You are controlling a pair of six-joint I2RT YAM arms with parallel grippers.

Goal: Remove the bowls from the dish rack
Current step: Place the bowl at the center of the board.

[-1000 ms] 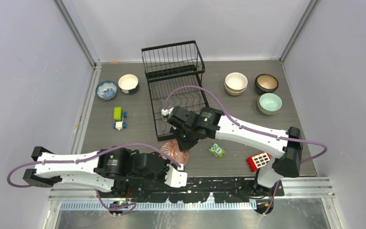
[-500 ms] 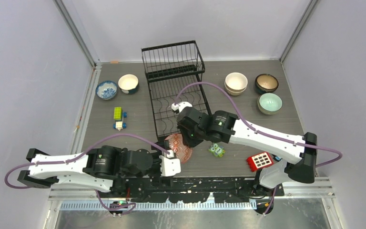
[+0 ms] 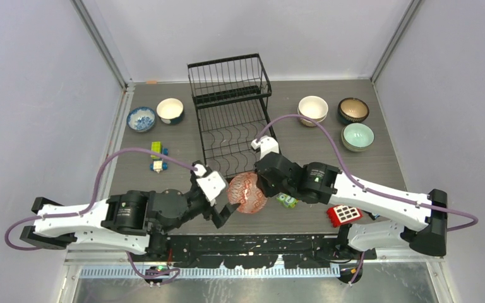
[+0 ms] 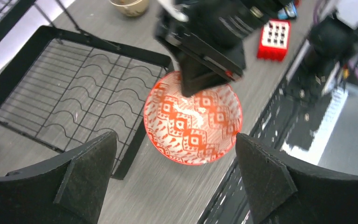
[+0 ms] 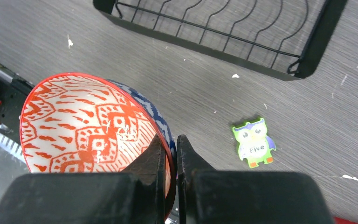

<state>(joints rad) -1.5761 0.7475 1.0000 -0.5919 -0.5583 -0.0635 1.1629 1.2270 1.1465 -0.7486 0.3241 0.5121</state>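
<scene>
Inside, the bowl (image 4: 193, 125) shows red-orange geometric patterning.

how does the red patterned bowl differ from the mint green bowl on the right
The red patterned bowl has an orange-red geometric print inside; the mint green bowl is plain. The red patterned bowl is pinched at its rim by the right gripper; the mint green bowl sits untouched on the table. Both are round and outside the dish rack.
</scene>
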